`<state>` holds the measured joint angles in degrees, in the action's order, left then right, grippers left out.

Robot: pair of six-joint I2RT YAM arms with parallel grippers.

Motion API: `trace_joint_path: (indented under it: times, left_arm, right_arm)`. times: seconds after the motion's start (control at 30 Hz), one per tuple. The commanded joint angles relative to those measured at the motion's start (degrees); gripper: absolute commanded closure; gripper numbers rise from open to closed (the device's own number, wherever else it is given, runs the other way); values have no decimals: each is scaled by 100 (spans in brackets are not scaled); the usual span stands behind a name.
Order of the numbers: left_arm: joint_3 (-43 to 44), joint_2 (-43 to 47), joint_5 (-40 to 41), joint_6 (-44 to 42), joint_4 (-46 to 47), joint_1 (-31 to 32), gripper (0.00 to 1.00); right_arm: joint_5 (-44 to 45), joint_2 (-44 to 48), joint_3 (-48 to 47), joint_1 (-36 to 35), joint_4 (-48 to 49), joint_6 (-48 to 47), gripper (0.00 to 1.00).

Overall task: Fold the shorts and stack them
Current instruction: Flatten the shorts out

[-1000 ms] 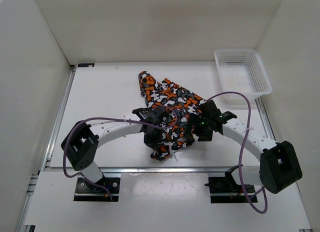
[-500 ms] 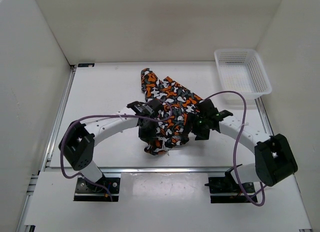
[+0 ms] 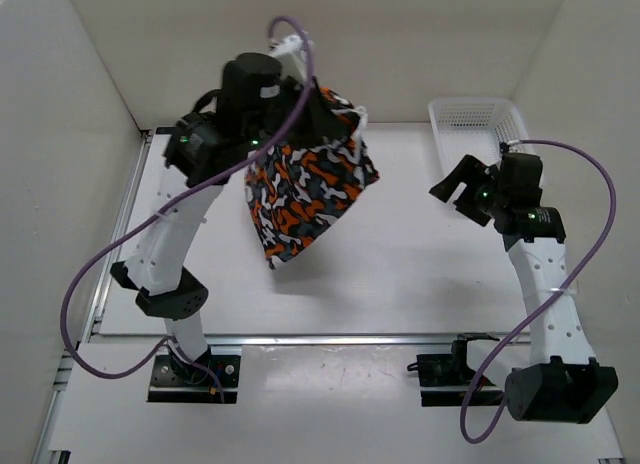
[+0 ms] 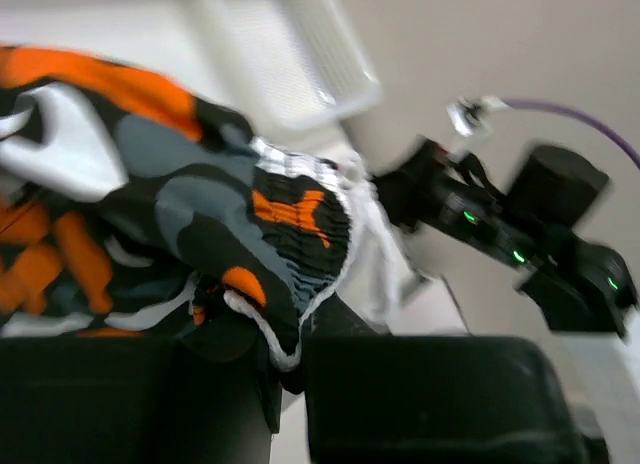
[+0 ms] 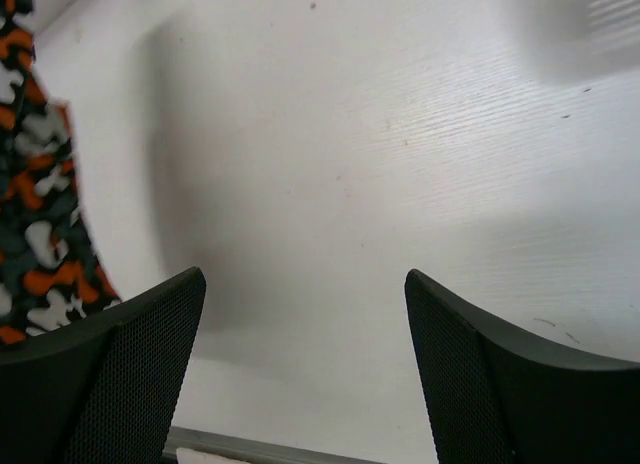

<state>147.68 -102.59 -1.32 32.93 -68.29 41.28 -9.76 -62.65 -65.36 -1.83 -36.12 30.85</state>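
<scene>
Top external: the left gripper [image 3: 318, 112] now holds the shorts [image 3: 305, 189] high over the table [image 3: 420, 274]. A sec ago they lay bunched under both grippers. The right gripper [image 3: 458, 187] has let go and pulled back.

Left wrist: jaws clenched on the waistband [image 4: 300, 199].

Right wrist: jaws spread, nothing betw. them.

Folding prob. not begun yet.

The white tabletop [image 3: 420, 264] carries a white plastic mesh basket [image 3: 470, 103] at its far right corner, beside the walls.
</scene>
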Motion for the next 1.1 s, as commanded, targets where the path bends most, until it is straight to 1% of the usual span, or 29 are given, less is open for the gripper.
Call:
trace_joint_path:
  times: [0.0,0.03,0.07,0.1,0.13,0.2,0.23,0.27,0.3,0.33,0.37,0.4,0.43,0.47,0.5,0.53,0.57,0.6,0.63,0.67,0.73,0.77,0.8,0.83,0.87,0.9,0.93,1.03,1.07]
  left_arm:
    - [-474,-1253,-1273,-59,209,661,90]
    - [-477,-1473,-1457,-58,350,767,88]
    - [-477,-1710,-1650,-58,404,829,78]
    - [-320,-2156,-1843,-58,404,829,65]
    - [-231,-2326,-1958,-58,309,829,40]
    - [-160,-2503,-1873,-58,-24,751,27]
    - [-343,-2373,-1741,-111,-26,698,19]
    - [-554,-2215,-1522,-111,-26,619,9]
    - [-799,-1813,-1459,-111,87,436,9]
    - [-1298,-1591,-1398,-50,236,329,9]
    - [-1538,-1363,-1153,-50,237,241,9]
    - [-1784,-917,-994,-50,237,93,9]
    - [-2300,-686,-836,3,237,30,9]
    - [-2583,-458,-521,3,237,-23,10]
    - [-2899,-220,-362,3,237,-75,14]
    - [-3651,252,-212,73,237,-76,25]
    - [-4050,483,-97,187,237,-76,30]
    - [-4445,703,52,292,298,-76,33]
    - [-5302,1122,53,389,386,-76,36]
    - [-5763,1336,53,668,456,-76,36]
    - [-6660,1923,1,1038,685,-76,24]
    - [-7517,2092,-69,1414,799,-76,19]
    - [-7926,2241,-200,1618,922,-76,6]
    - [-8295,2469,-297,1777,1201,-76,3]
    - [-8882,2532,-377,2057,1343,-76,2]
    - [-9105,2533,-491,2155,1475,-76,0]
    - [-9403,2533,-553,2243,1712,-76,0]
    - [-9538,2244,-553,2359,1854,-76,0]
    - [-9538,1991,-553,2359,1855,-76,0]
  right_arm:
    - [-316,147,128,427,-457,-211,15]
    - [-377,148,190,516,-457,-272,14]
    - [-439,200,252,595,-536,-334,14]
    - [-439,253,322,700,-606,-334,14]
    - [-439,254,436,701,-607,-404,14]
    - [-439,402,577,780,-695,-465,14]
    - [-439,455,647,832,-747,-527,14]
    - [-439,456,796,833,-748,-527,14]
    - [-439,517,884,833,-748,-527,14]
    - [-439,569,963,833,-748,-527,14]
    - [-439,570,1034,833,-748,-527,14]
    - [-439,570,1174,833,-748,-527,14]
    - [-439,622,1227,833,-748,-527,14]
    - [-500,623,1228,833,-748,-580,14]
    - [-553,623,1315,833,-748,-580,14]
    - [-553,623,1403,833,-748,-580,14]
    - [-614,623,1456,833,-748,-641,14]
    - [-615,623,1517,833,-748,-642,14]
    - [-615,623,1587,833,-748,-642,14]
    - [-615,623,1753,833,-748,-642,14]
    - [-563,387,1930,833,-748,-555,15]
    - [-562,307,2105,833,-661,-502,15]
    - [-562,219,2185,833,-590,-379,15]
    - [-562,71,2247,833,-494,-317,15]
    - [-484,-9,2299,833,-301,-230,16]
    - [-405,-80,2300,833,-212,-150,16]
    - [-282,-202,2300,833,-142,42,19]
    - [271,-352,2422,833,297,280,23]
    - [368,-440,2423,833,472,281,24]
